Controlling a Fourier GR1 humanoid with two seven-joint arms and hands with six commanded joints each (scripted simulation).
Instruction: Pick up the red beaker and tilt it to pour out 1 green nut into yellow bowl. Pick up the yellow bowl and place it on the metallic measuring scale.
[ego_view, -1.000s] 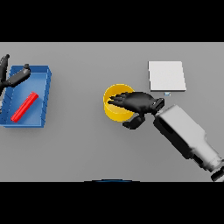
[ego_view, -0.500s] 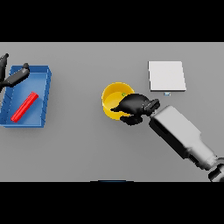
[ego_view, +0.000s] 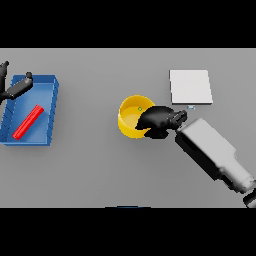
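1. nearest, lower right: right forearm angling up-left, ending in the right hand (ego_view: 159, 120) curled over the right rim of the yellow bowl (ego_view: 131, 120) — fingers wrapped on the edge, apparently gripping for a lift.
2. inside the bowl, one small green nut (ego_view: 140, 108), so pouring looks done.
3. just beyond, up and right: the metallic measuring scale (ego_view: 190, 86), a flat pale square, near the bowl with bare table between — short, unobstructed path.
4. far left: blue tray (ego_view: 50, 115) holding the red beaker (ego_view: 28, 121) lying on its side, well apart.
5. at the left edge, left hand (ego_view: 15, 89) over the tray's corner, fingers loosely spread, holding nothing.
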